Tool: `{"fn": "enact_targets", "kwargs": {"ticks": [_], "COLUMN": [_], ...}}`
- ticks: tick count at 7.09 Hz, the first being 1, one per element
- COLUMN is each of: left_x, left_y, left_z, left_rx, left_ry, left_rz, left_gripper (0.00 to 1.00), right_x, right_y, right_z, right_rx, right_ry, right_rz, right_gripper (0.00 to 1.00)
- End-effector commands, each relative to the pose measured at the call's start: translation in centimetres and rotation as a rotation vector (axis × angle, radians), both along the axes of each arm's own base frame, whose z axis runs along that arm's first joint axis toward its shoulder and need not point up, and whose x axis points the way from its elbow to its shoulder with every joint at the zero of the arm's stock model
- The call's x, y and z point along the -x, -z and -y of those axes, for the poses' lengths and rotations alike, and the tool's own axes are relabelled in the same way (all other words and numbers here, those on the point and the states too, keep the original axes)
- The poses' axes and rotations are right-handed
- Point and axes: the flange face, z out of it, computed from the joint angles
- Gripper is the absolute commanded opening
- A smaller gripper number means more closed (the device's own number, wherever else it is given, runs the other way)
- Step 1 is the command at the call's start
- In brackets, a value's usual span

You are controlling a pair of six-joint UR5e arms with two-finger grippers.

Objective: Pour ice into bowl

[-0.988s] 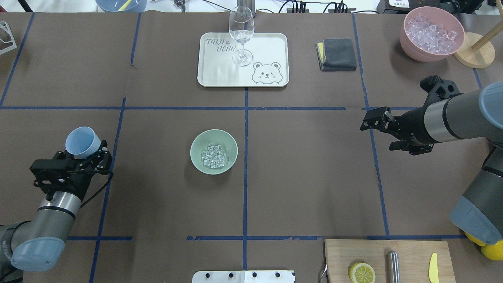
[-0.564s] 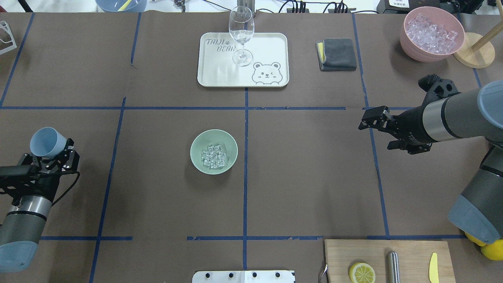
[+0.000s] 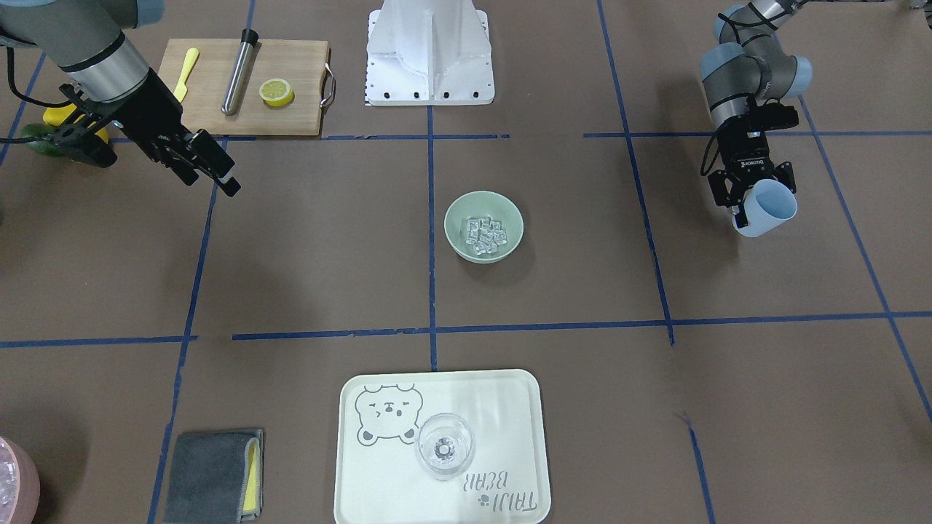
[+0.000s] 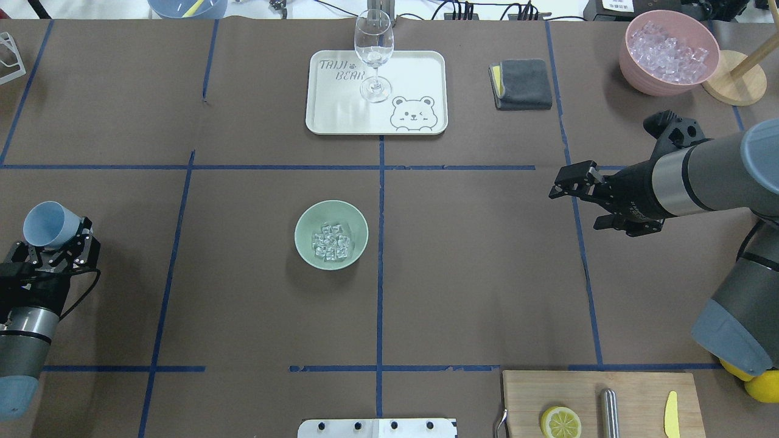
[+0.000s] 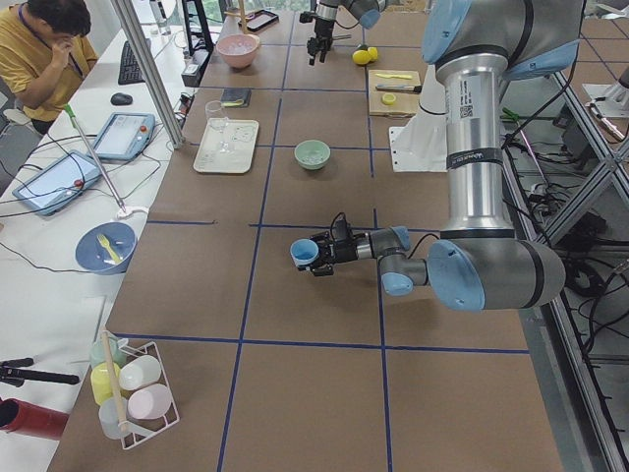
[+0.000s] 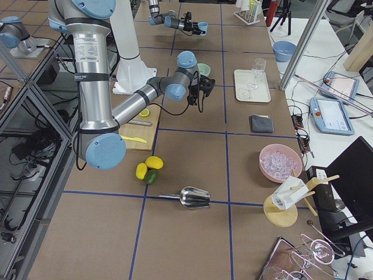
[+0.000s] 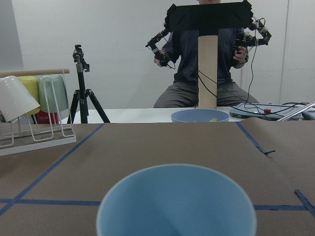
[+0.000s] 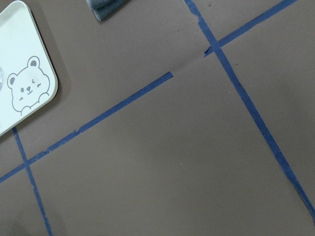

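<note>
Near the table's middle, inside the sage-green bowl, a small heap of clear ice cubes, all within the rim. Well apart, on the robot's left side, a light blue cup, upright with the mouth pointing up, inside looking empty, clamped between the fingers of the left gripper and held above the table. On the opposite side, the right gripper with fingers spread wide, holding nothing, hovering over a blue tape line. Farther back, a bear tray carrying a wine glass, a grey cloth near it, and a pink tub of ice at the far right corner.
</note>
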Motion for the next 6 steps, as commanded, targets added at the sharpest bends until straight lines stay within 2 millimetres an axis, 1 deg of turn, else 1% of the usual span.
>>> {"fn": "enact_targets", "kwargs": {"ticks": [1,3,5,6], "left_x": [0.0,-0.3,-0.4,-0.4], "left_y": [-0.4,-1.0,-1.8,-1.9], "left_z": [0.0,-0.1,-0.2,-0.2], "left_rx": [0.003,0.015,0.021,0.021], "left_ry": [-0.005,-0.017,-0.022,-0.023], "left_rz": [0.013,0.016,0.029,0.03], "left_gripper": [0.18,0.24,0.25,0.26], "right_x": [-0.1,-0.2,-0.1,-0.1], "right_y": [0.1,0.2,0.3,0.3], "right_z": [-0.1,-0.1,-0.1,-0.2], "right_rx": [0.002,0.002,0.002,0.003], "right_ry": [0.006,0.007,0.009,0.012], "right_rz": [0.004,0.006,0.008,0.01], "right_gripper": [1.0,1.0,1.0,1.0]}}
